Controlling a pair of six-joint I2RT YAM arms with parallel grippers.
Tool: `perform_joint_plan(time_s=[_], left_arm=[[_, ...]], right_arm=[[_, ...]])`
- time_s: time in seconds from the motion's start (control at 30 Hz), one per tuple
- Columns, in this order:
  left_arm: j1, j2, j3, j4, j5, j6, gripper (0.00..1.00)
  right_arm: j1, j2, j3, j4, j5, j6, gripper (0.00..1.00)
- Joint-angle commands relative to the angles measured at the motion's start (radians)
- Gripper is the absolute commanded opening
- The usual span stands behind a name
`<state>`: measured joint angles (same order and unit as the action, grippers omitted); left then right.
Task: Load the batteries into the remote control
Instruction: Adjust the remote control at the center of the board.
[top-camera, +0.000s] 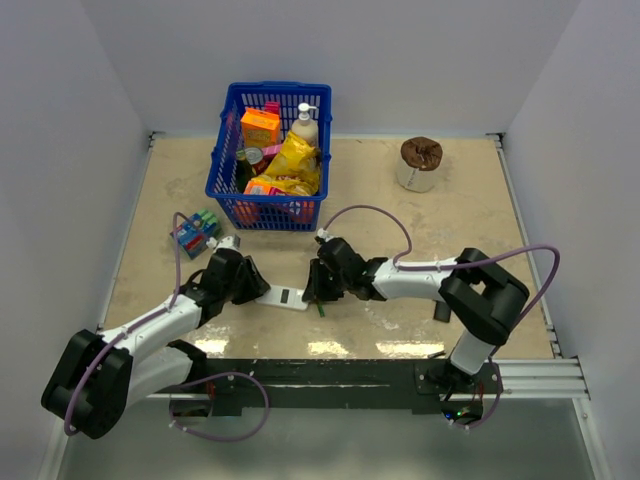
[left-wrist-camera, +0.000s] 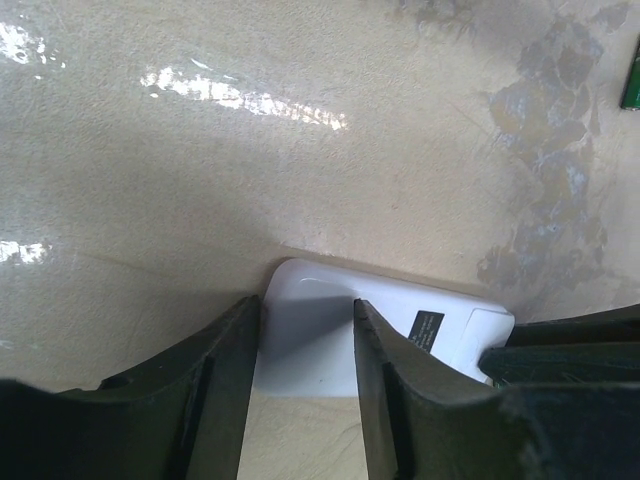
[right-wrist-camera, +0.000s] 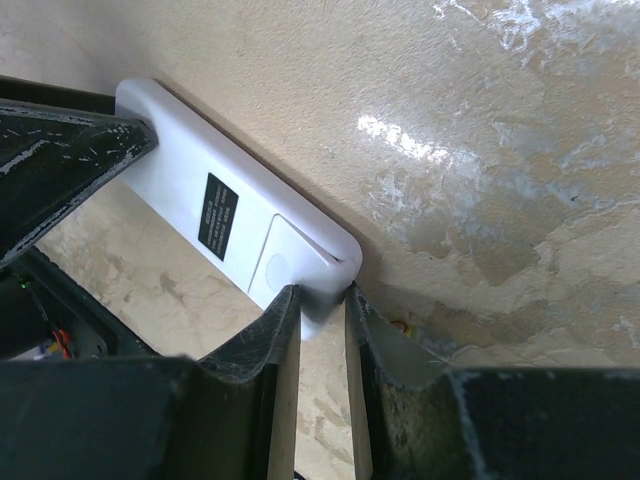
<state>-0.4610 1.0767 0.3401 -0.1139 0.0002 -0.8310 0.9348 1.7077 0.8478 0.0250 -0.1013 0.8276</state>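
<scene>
**Remote Position and Grip State**

One white remote (top-camera: 285, 297) lay on the tan table (top-camera: 420, 240), near the front edge and between the two arms. Its long axis ran left to right across the table, with the right end set slightly nearer the arm bases. The face bearing one dark rectangular label (right-wrist-camera: 218, 215) pointed upward. One square cover panel (right-wrist-camera: 285, 262) with a round dimple sat between that label and the right end.

Two grippers met the remote, one at each end. The left gripper (left-wrist-camera: 305, 320) straddled the rounded left end with its jaws partly apart; whether they pressed on the casing could not be told. The right gripper (right-wrist-camera: 320, 300) had its jaws drawn close together, nipping the edge of the right end between the tips.

One thin green battery (top-camera: 321, 308) lay on the table just beside the right gripper, on the near side. A cluster of green and blue batteries (top-camera: 195, 232) sat farther left, behind the left arm; its cells were too small to count.

One blue basket (top-camera: 265, 212) stood behind the remote. It held one white pump bottle (top-camera: 305, 125) and one orange box (top-camera: 260, 125) among other packages. One white roll (top-camera: 415, 180) stood at the far right. One small dark object (top-camera: 441, 310) lay beside the right arm.
</scene>
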Motion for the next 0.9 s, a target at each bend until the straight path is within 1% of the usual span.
perform_joint_plan(time_s=[0.0, 0.1, 0.17, 0.2, 0.27, 0.3, 0.4, 0.47, 0.57, 0.6, 0.7, 0.83, 0.87], left_arm=[[-0.028, 0.035, -0.065, -0.124, 0.069, -0.028, 0.49], [-0.027, 0.023, -0.062, -0.127, 0.069, -0.026, 0.54], [-0.027, 0.014, -0.053, -0.142, 0.072, -0.026, 0.59], [-0.028, 0.002, -0.047, -0.15, 0.073, -0.023, 0.63], [-0.028, -0.014, -0.026, -0.177, 0.072, -0.016, 0.68], [-0.028, -0.029, -0.017, -0.188, 0.072, -0.014, 0.73], [-0.031, -0.049, 0.016, -0.228, 0.069, 0.001, 0.81], [-0.036, -0.05, 0.034, -0.25, 0.072, 0.012, 0.82], [-0.051, -0.041, 0.046, -0.262, 0.078, 0.021, 0.85], [-0.056, -0.038, 0.048, -0.262, 0.078, 0.024, 0.86], [-0.065, -0.012, 0.053, -0.259, 0.084, 0.035, 0.87], [-0.074, 0.031, 0.054, -0.242, 0.095, 0.053, 0.87], [-0.077, 0.041, 0.054, -0.24, 0.096, 0.055, 0.85]], right_arm=[[-0.001, 0.021, -0.059, -0.091, 0.038, -0.067, 0.18], [-0.005, 0.017, -0.052, -0.1, 0.037, -0.065, 0.18], [-0.005, 0.009, -0.038, -0.109, 0.028, -0.064, 0.18], [-0.005, 0.001, -0.03, -0.114, 0.023, -0.064, 0.21], [-0.005, -0.011, 0.003, -0.137, 0.026, -0.065, 0.25], [-0.005, -0.022, 0.017, -0.149, 0.029, -0.065, 0.29], [-0.005, -0.028, 0.079, -0.212, 0.061, -0.065, 0.36], [-0.007, -0.025, 0.109, -0.229, 0.084, -0.062, 0.38], [-0.002, -0.022, 0.12, -0.228, 0.084, -0.039, 0.4], [-0.002, -0.022, 0.117, -0.22, 0.081, -0.029, 0.42], [0.005, -0.019, 0.111, -0.188, 0.068, 0.002, 0.45], [0.022, 0.001, 0.134, -0.183, 0.074, 0.016, 0.45], [0.025, 0.012, 0.137, -0.191, 0.077, 0.015, 0.45]])
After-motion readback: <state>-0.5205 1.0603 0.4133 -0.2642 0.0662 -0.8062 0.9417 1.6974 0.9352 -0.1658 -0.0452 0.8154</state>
